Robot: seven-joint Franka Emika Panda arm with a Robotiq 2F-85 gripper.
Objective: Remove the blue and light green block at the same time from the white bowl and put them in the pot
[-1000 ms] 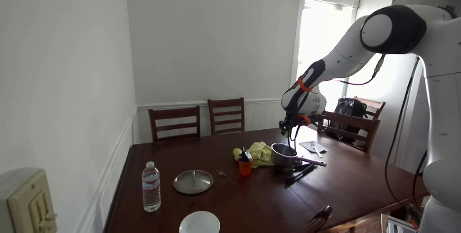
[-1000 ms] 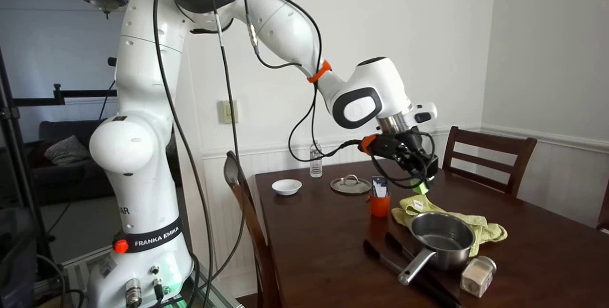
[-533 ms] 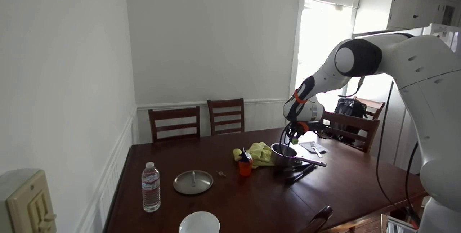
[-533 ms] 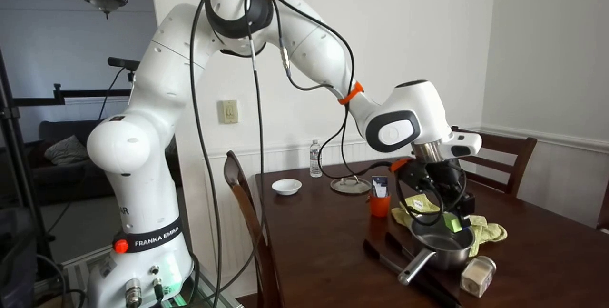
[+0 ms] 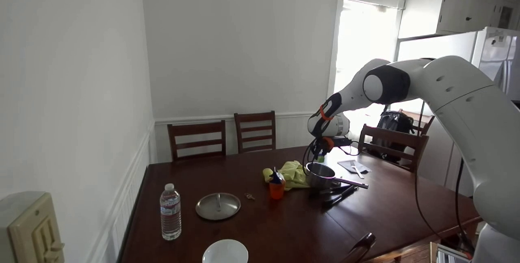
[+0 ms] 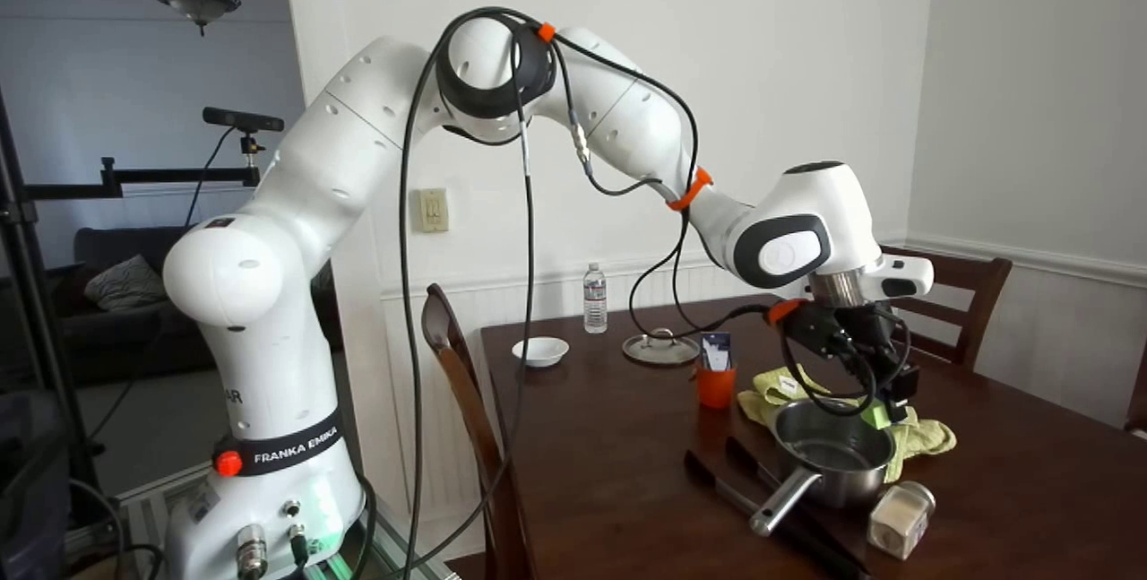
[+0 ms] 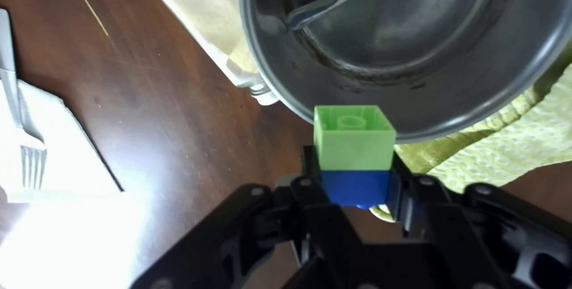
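My gripper [image 7: 353,160] is shut on two stacked blocks, with its fingers on their left and right sides. The light green block [image 7: 355,150] is at the fingertip end, its hollow underside showing. The blue block [image 7: 355,187] is joined to it, nearer the palm. The light green block also shows in both exterior views [image 5: 320,158] [image 6: 876,416]. The steel pot [image 6: 833,477] has the blocks held above its far rim in that exterior view; in the wrist view they overlap the pot's edge [image 7: 447,121]. The white bowl [image 6: 540,351] stands far off, with no blocks visible in it.
A yellow-green cloth [image 6: 923,437] lies against the pot. A glass jar [image 6: 901,522] and black utensils [image 6: 771,508] lie beside it. An orange cup [image 6: 715,389], steel lid [image 6: 660,350] and water bottle [image 6: 595,298] stand farther back. A fork lies on a napkin [image 5: 349,164].
The arm has reached outward and down, carrying the held blocks from beyond the cloth to above the pot, then on to the pot's far rim. The grip is unchanged.
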